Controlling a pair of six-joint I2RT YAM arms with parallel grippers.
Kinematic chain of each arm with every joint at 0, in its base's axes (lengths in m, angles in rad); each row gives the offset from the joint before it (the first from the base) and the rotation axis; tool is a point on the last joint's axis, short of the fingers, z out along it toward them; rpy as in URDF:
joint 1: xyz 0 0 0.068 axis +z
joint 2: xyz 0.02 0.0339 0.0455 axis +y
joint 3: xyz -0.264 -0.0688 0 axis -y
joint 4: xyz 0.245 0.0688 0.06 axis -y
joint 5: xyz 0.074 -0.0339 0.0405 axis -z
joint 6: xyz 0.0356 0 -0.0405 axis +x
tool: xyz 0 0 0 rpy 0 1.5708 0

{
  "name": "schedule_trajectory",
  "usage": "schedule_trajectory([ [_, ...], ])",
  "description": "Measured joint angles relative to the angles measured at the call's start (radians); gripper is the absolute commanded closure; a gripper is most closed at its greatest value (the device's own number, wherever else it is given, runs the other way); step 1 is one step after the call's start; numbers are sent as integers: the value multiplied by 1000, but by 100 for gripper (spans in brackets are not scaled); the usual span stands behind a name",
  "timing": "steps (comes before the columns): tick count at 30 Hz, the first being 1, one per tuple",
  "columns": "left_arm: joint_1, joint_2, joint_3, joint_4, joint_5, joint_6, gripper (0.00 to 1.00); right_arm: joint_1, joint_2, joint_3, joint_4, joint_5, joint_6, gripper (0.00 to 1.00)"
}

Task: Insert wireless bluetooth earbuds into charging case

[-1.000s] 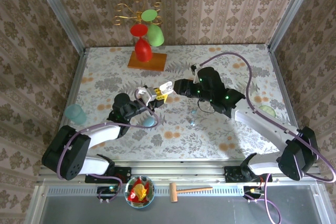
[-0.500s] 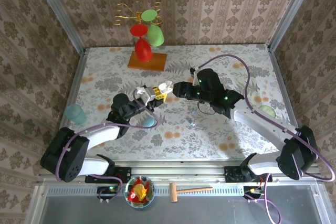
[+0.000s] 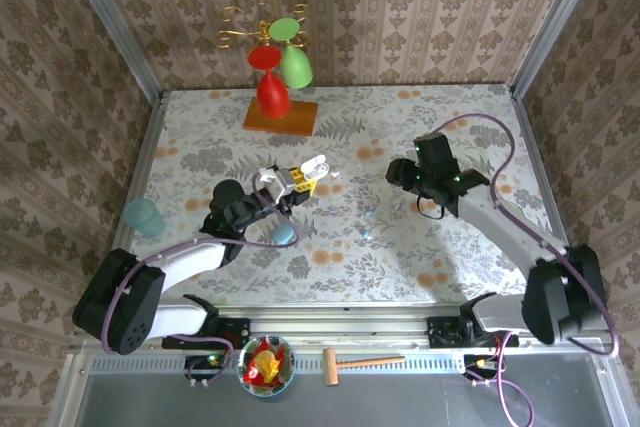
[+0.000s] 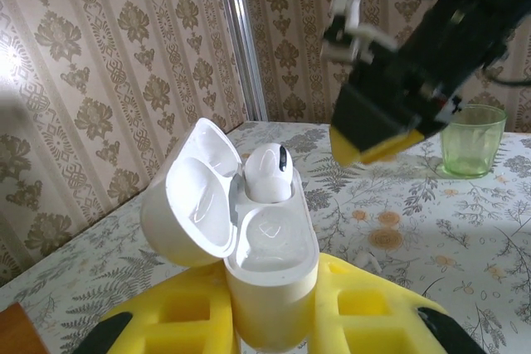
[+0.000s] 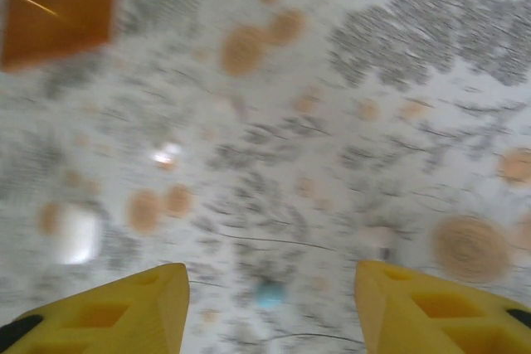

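Note:
My left gripper (image 3: pixel 291 182) is shut on a white charging case (image 4: pixel 270 275), held upright above the table with its lid (image 4: pixel 189 205) swung open. One white earbud (image 4: pixel 267 173) sits in the far socket. The near socket (image 4: pixel 270 235) is empty. My right gripper (image 3: pixel 398 175) hangs open to the right of the case with nothing between its yellow fingers (image 5: pixel 108 314). Its fingertips (image 4: pixel 373 134) also show beyond the case. Two pale blue earbuds (image 3: pixel 368 215) (image 3: pixel 365 235) lie on the table between the arms. One pale blue earbud (image 5: pixel 270 292) lies below the right gripper.
A light blue case (image 3: pixel 283 232) lies under the left arm. A small white earbud (image 4: pixel 373 263) lies on the tabletop. A green cup (image 4: pixel 470 140) stands at the right, a teal cup (image 3: pixel 142 215) at the left. An orange-based stand (image 3: pixel 280 112) is at the back.
My right gripper has pulled back to the right, away from the open case where it was before. The left gripper and the case have held still.

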Motion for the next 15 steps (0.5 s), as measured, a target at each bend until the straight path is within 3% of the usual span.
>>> schedule_trajectory([
  [6,0,-10,-11,-16,0,8,96,-8,216,72,-126,61,-61,61],
  [15,0,-20,-14,-21,0,15,96,-8,365,82,-154,53,-92,72],
])
